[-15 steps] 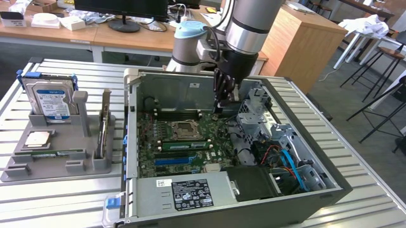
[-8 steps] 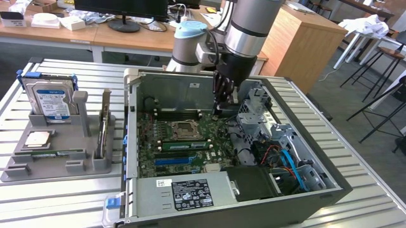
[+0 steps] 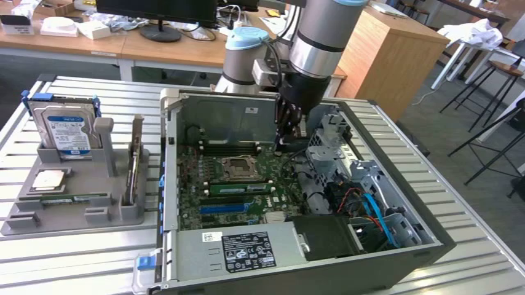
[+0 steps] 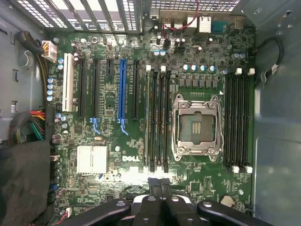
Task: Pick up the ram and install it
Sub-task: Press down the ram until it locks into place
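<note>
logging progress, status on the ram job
Gripper shut, empty, above the motherboard. Ram flat in the grey tray, exterior view's left, untouched. PC case wall stands between them.

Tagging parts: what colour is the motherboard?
The motherboard is green, clearest in the wrist view.
</note>
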Action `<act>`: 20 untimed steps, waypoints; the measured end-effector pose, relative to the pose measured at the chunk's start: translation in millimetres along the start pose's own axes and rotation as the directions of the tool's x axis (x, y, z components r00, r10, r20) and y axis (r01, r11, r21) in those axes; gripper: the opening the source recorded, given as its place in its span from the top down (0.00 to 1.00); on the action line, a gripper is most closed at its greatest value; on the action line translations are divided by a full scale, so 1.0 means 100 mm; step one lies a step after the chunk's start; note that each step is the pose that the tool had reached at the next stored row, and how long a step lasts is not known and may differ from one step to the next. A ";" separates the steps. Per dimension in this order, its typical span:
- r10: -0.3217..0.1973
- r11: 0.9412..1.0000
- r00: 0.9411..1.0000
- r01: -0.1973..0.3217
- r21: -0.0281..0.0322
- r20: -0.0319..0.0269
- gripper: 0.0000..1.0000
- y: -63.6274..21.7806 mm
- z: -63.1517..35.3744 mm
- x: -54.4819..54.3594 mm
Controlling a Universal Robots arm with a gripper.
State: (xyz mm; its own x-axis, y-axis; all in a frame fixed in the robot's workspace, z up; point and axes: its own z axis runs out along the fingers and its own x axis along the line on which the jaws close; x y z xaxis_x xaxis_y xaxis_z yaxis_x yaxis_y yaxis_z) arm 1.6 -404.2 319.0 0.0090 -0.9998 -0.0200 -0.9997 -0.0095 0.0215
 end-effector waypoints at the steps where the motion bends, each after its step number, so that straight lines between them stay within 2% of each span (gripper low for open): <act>1: 0.000 1.000 1.000 0.000 0.000 0.000 0.90 0.000 0.008 0.00; 20: 0.000 1.000 1.000 0.000 0.001 0.000 0.90 -0.004 0.169 0.00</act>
State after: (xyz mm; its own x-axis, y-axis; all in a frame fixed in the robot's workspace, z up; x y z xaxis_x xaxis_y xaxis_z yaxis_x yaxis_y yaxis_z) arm 1.6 -404.2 302.0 0.0091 -0.9998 -0.0199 -0.9998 -0.0095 0.0202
